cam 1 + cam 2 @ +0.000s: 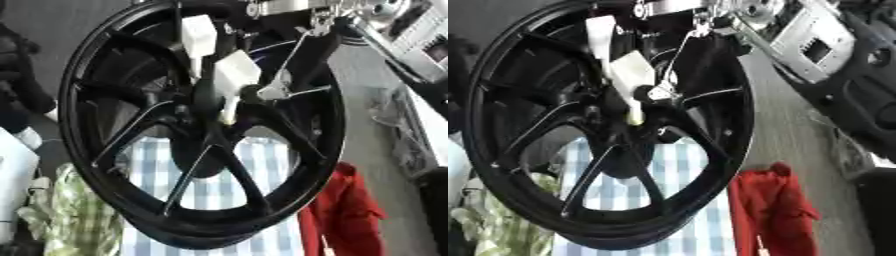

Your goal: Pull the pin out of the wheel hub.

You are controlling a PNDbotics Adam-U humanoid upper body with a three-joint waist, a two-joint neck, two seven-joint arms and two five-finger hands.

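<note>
At the centre of the black spoked wheel (206,135), which lay flat over a blue-checked cloth (210,190), the right hand (229,70) reached down from the upper right, its pale-tipped fingers (199,35) at the hub (214,102). Whether they were curled round the pin (634,112), a pale stub at the hub, could not be told. If pulled off-axis, the pin might bind or slip free; the left hand was absent.
</note>
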